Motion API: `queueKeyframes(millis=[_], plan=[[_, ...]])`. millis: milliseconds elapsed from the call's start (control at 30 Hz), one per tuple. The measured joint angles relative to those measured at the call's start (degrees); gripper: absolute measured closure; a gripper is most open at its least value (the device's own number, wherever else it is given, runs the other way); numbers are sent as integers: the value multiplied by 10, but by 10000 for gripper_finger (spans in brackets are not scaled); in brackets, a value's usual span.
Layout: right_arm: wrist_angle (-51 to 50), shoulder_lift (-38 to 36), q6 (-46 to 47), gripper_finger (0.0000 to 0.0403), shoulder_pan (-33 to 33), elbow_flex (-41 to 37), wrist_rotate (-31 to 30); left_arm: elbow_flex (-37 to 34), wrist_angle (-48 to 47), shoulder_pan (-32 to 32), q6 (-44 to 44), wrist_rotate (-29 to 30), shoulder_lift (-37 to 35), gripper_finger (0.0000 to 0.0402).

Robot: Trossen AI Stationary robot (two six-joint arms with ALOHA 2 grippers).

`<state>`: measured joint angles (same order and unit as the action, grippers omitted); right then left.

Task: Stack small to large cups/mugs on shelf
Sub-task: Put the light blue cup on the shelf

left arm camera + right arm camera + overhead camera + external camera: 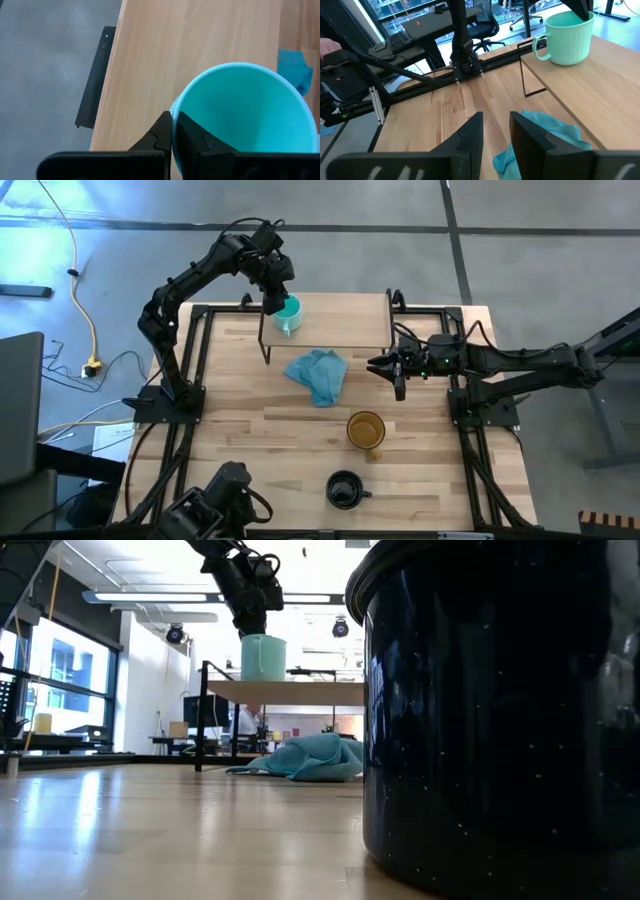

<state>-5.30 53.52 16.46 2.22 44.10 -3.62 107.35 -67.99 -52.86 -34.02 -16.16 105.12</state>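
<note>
- While the teal mug (288, 314) already stands on the shelf (345, 320) near its left end, the left hand (173, 134) pinches the mug's rim, one finger inside and one outside, so it is not yet let go.
- By my reading the task is about one third done: the smallest mug is placed, two are left.
- Yellow mug (366, 430) sits upright on the tabletop (240, 410), in front of the shelf and to its right; the black mug (345, 489) stands nearer the front edge.
- Right hand (398, 368) waits just beside the shelf's right end, high over the tabletop, its fingers spread a little and holding nothing.
- Count: three mugs, one shelf, one blue cloth (318, 374) crumpled just in front of the shelf, two arms.
</note>
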Motion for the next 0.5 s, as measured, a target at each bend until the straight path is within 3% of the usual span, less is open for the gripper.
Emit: queueKeyframes(millis=[333, 500], plan=[[0, 0, 0, 318, 0, 0, 0, 0, 5, 0, 2, 0, 0, 400], [0, 0, 0, 318, 0, 0, 0, 0, 13, 0, 6, 5, 1, 380]])
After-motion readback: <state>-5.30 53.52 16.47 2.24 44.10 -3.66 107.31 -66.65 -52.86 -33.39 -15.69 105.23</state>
